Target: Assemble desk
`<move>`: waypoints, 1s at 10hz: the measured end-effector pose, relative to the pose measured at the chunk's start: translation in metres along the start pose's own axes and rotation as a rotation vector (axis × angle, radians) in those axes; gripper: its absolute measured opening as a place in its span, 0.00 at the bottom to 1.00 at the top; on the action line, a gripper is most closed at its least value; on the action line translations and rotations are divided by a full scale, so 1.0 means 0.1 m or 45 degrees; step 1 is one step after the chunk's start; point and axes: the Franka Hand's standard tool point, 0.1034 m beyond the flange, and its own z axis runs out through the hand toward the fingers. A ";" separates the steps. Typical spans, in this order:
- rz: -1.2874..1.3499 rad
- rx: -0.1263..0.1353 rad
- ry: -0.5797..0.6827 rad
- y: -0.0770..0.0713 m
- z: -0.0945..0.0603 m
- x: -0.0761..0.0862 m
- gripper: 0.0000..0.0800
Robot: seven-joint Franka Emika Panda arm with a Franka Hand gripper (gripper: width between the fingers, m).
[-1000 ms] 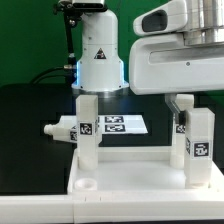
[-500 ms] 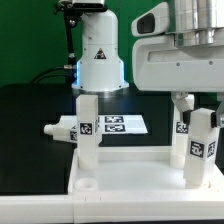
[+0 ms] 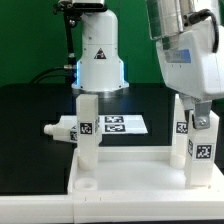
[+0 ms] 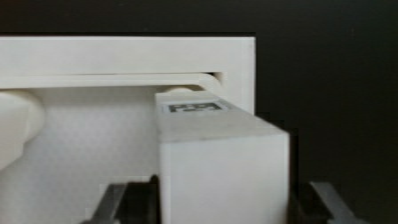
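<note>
At the exterior view's right, the end effector (image 3: 197, 118) pinches the upright leg (image 3: 201, 145) near its top; the tabletop (image 3: 130, 190) is cut off there.

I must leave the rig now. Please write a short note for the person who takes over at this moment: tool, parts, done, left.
Tool: jaws flank the upright leg at the tabletop corner on the exterior view's right; firm grip not confirmed.
Parts: a standing leg is in a corner socket on that view's left; rear leg seems to stand behind the upright leg; lying leg rests on the black table.
Done: two, perhaps three legs stood up.
Left: finish this leg, then fit the lying leg in the empty socket.
</note>
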 end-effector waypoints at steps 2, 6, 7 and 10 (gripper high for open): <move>-0.047 -0.001 0.000 0.00 0.00 0.00 0.38; -0.796 -0.015 0.003 0.03 0.03 -0.07 0.73; -0.902 -0.016 0.003 0.03 0.03 -0.07 0.79; -1.535 -0.074 0.049 0.05 0.05 -0.16 0.81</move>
